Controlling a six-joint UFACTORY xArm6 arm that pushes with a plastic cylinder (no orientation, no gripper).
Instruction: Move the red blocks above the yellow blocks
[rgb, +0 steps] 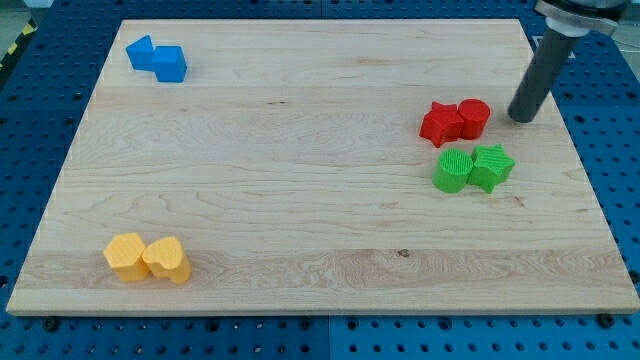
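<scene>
A red star block (440, 123) and a red round block (474, 118) touch each other at the view's right. My tip (521, 119) rests on the board just to the right of the red round block, a small gap apart. A yellow hexagon block (127, 256) and a yellow heart-shaped block (166, 259) sit side by side at the view's bottom left, far from the red pair.
A green round block (453, 171) and a green star block (492, 166) lie just below the red blocks. Two blue blocks (157, 58) sit together at the top left. The wooden board (300, 150) lies on a blue perforated table.
</scene>
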